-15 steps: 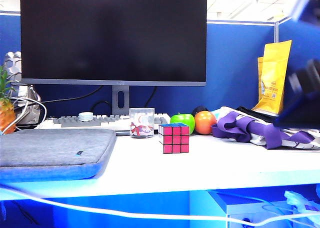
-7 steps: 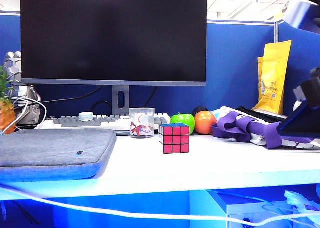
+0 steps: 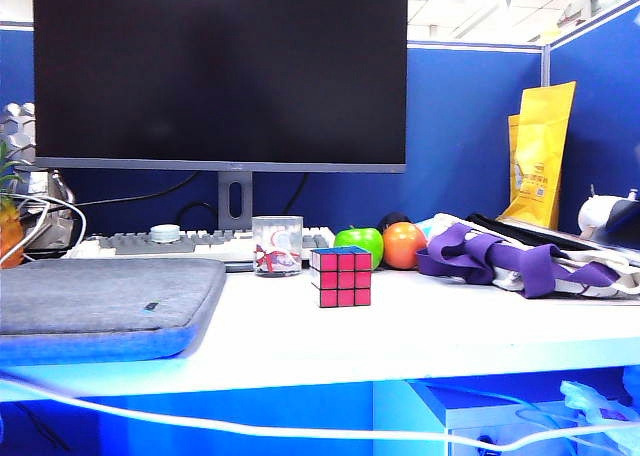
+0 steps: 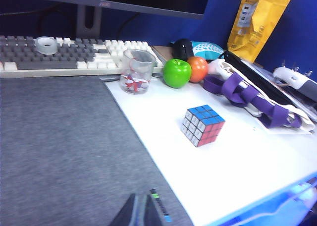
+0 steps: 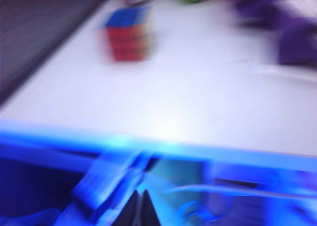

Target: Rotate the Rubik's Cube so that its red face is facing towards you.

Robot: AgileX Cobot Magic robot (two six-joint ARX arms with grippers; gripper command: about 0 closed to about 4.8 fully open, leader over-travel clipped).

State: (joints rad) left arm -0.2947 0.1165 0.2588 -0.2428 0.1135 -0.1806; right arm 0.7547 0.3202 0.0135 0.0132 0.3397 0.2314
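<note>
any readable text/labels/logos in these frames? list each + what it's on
None can be read with confidence.
Monitor: small logo on its lower bezel, too small to read.
Yellow bag: blue and white printed label, too small to read.
Glass cup: red graphic, no legible lettering.
Rubik's Cube: plain stickers, no text.

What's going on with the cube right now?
Left gripper and right gripper: jaws shut, empty, off the Rubik's Cube. Red face towards exterior camera. Nothing blocking.
</note>
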